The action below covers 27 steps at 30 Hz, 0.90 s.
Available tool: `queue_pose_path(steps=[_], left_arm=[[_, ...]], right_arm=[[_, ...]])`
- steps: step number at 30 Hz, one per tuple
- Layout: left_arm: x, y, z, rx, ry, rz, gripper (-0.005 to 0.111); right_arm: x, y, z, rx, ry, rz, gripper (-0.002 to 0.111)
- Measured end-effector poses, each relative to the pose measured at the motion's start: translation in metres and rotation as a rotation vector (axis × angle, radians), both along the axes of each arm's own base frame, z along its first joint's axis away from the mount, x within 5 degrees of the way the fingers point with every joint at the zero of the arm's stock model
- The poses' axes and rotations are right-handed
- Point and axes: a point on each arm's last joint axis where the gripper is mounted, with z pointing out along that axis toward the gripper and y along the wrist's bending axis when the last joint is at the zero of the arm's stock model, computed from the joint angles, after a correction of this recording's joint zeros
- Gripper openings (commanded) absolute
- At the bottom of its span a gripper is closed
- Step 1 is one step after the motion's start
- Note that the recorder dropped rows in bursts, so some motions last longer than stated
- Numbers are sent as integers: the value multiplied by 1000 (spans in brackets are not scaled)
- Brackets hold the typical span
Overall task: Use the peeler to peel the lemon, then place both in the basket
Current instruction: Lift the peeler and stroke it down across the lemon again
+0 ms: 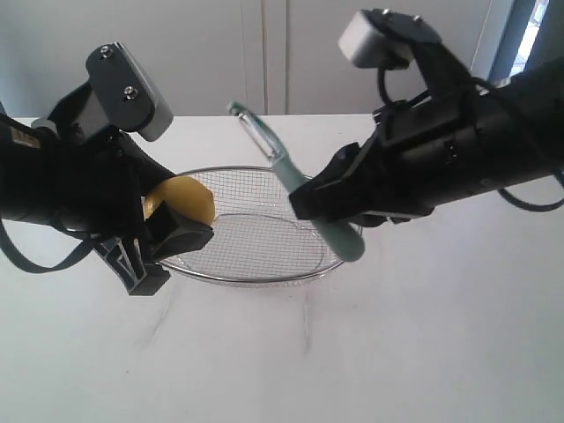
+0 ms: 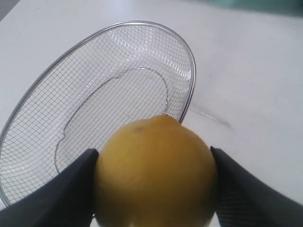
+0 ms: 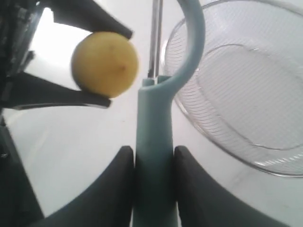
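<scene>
Arms angle inward at the basket (image 1: 256, 280): left gripper (image 2: 154, 177) clamps the lemon (image 1: 187, 201), right gripper (image 3: 154, 182) pinches the peeler (image 1: 280, 163), head pointing eleven o'clock.

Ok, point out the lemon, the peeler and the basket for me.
lemon (image 2: 156, 170), left wrist view, middle of its yellow skin.
peeler (image 3: 154, 142), right wrist view, middle of the teal handle.
basket (image 1: 247, 238), exterior view, bare mesh floor.

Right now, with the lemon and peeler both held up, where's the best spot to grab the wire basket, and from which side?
Take the basket by its thick rim, coming down from above on the edge nearest the exterior camera, one finger inside, one outside. The mesh is thin and shallow, so likely only the rim gives a firm bite.
</scene>
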Motion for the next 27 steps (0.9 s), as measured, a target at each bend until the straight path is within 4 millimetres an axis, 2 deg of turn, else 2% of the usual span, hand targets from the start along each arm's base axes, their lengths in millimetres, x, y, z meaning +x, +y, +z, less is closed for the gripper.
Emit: queue_pose_path(steps=[4,9,16,27], left_arm=[[0,0,0,0,0,0,0],[0,0,0,0,0,0,0],[0,0,0,0,0,0,0],[0,0,0,0,0,0,0]], right_arm=[[8,-26,7,-62,-58,-218,0],[21,-28,-21,-126,21,-283,0],[43,-8,-68,-124,248,-273,0],[34,30,-90,-77,329,-81,0]])
